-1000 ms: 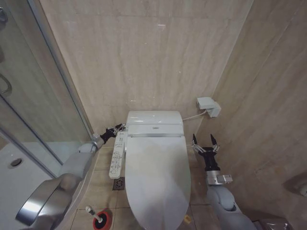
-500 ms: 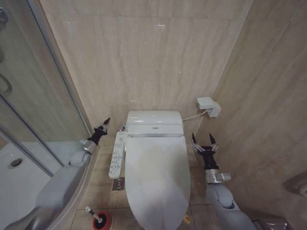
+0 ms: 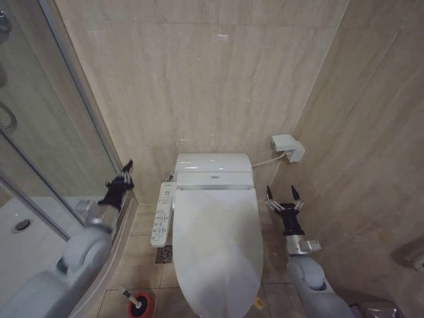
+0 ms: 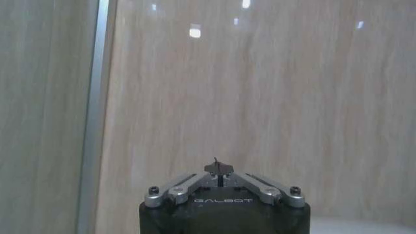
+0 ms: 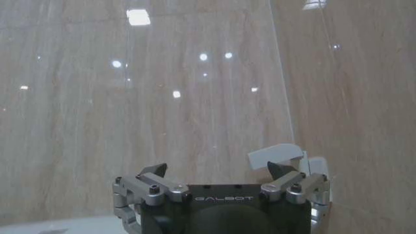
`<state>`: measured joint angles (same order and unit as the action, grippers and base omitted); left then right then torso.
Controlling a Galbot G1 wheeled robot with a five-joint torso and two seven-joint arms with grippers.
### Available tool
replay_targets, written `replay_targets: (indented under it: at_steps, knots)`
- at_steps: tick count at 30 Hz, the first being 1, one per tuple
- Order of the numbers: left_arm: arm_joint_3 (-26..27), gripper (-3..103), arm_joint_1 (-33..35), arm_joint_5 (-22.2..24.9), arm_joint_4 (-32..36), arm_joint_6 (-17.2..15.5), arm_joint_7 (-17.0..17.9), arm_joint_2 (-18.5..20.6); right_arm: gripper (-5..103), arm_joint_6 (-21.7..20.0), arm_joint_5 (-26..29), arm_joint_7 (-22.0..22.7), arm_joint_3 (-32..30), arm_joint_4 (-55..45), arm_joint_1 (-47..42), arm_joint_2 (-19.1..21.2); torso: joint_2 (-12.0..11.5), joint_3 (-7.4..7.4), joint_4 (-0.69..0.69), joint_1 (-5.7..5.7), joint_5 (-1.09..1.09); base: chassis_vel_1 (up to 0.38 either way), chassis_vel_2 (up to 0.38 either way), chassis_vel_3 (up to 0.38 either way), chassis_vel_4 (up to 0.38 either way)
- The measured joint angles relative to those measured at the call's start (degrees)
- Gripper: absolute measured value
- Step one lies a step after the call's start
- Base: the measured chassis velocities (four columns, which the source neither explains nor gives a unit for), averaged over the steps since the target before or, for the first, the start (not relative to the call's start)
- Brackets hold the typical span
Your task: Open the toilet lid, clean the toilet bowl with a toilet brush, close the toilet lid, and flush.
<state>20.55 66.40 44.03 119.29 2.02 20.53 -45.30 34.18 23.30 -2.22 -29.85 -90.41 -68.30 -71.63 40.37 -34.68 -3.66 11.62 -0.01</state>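
- Toilet lid point(image 3: 217, 248) lay flat and closed over the seat, in the middle of the floor area and reaching toward the near edge; the toilet bowl beneath it was covered.
- Toilet brush point(image 3: 132, 299) stood in its red holder point(image 3: 141, 305) on the floor at the near left of the toilet, well apart from both of my pincers.
- My left gripper point(image 3: 122, 173) was raised at the left, near the glass shower partition point(image 3: 46, 132) and apart from the white control panel point(image 3: 163, 213); its fingers were pressed together on nothing.
- My right gripper point(image 3: 282, 196) hung just right of the lid's far end, fingers spread wide and empty, touching nothing.
- Progress judgement: with the lid down and the brush stowed, the pictures could fit either the start or the closing stage. I could not tell whether scrubbing or flushing had been done.
- Count: one lid, one brush, one holder, one control panel, one wall socket box point(image 3: 288, 146) at the far right, and two grippers.
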Motion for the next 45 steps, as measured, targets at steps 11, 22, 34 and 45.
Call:
replay_targets:
  at_steps: [11,22,34,45]
  knots:
    - [13.0,-2,16.0,-6.0,10.9,1.3,-2.8,-4.2,100,-0.2,-0.7,0.2,-0.6,-3.4,-1.8,0.4,0.0,0.00,-0.01,0.00,0.00,0.000,0.000,0.000,0.000]
    - [17.8,51,22.9,-9.4,13.4,3.2,-4.7,-11.0,100,-0.4,-2.2,0.7,-0.5,-5.5,-3.5,-0.3,0.0,0.00,-0.01,0.00,0.01,0.000,0.000,0.000,0.000]
    - [21.9,99,28.4,-11.8,13.9,3.8,-2.6,-13.3,100,-0.8,-2.2,1.1,-2.0,-7.4,-5.3,-2.1,0.0,0.00,-0.01,0.01,0.01,0.000,0.000,0.000,0.000]
    - [21.9,100,27.0,-11.3,11.8,3.7,-2.2,-12.0,100,-1.3,-2.1,2.1,-3.5,-9.1,-6.9,-4.2,0.0,-0.01,-0.01,0.03,0.00,0.027,-0.033,-0.029,0.030]
